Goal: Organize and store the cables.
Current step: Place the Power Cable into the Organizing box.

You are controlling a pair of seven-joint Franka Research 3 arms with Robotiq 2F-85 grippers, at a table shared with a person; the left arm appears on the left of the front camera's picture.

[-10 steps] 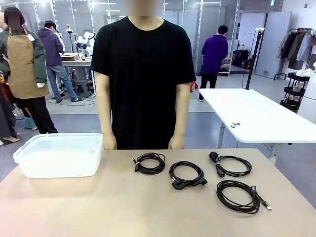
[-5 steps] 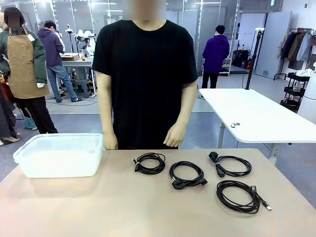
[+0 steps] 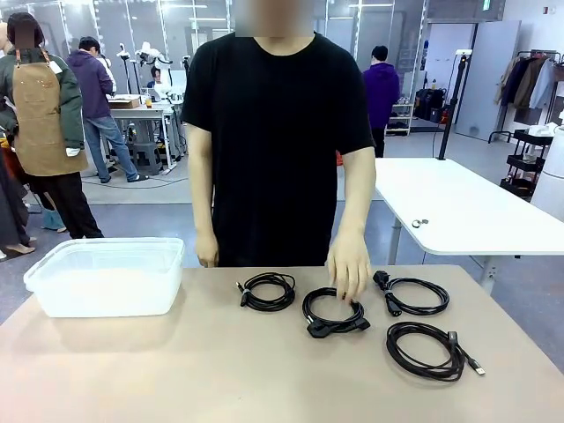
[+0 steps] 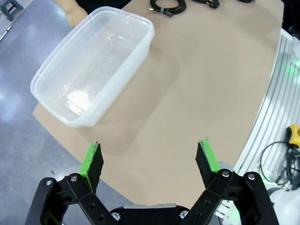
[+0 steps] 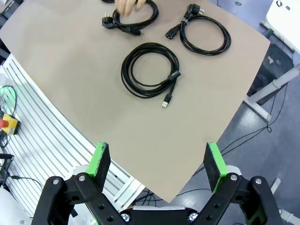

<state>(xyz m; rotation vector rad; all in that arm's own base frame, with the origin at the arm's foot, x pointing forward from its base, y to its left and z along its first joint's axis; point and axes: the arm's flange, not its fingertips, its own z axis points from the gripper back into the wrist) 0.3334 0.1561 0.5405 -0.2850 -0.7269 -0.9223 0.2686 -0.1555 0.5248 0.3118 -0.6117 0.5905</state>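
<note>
Left jaws were wide open with nothing in them, green pads (image 4: 92, 161) hanging over the bare near-left part of the desk (image 4: 211, 79). Just past them sat a clear plastic tub (image 4: 93, 61), open and with nothing inside as far as I could see. A few cables were cut off by the top edge of that view.

Right jaws were spread wide too, gripping nothing, above the near-right corner of the desk. The nearest coil (image 5: 151, 70) lay just beyond them, and its small flat plug pointed back at the jaws.

From the front, all four cables were flat on the desk's right half and none touched another. There was the near-right coil (image 3: 427, 350), a far-right one (image 3: 416, 296) with a chunky plug, a middle one (image 3: 333, 313) and a smaller one (image 3: 267, 292) closest to the tub.

The person's hand (image 3: 350, 264) was down on the middle coil. Its fingers covered the far-right part, so I couldn't tell whether they pinched it. The other hand (image 3: 207, 251) hung at the far edge, beside the tub.

At the far left of the right wrist view was a red button on a yellow box (image 5: 5, 124), off the desk.
</note>
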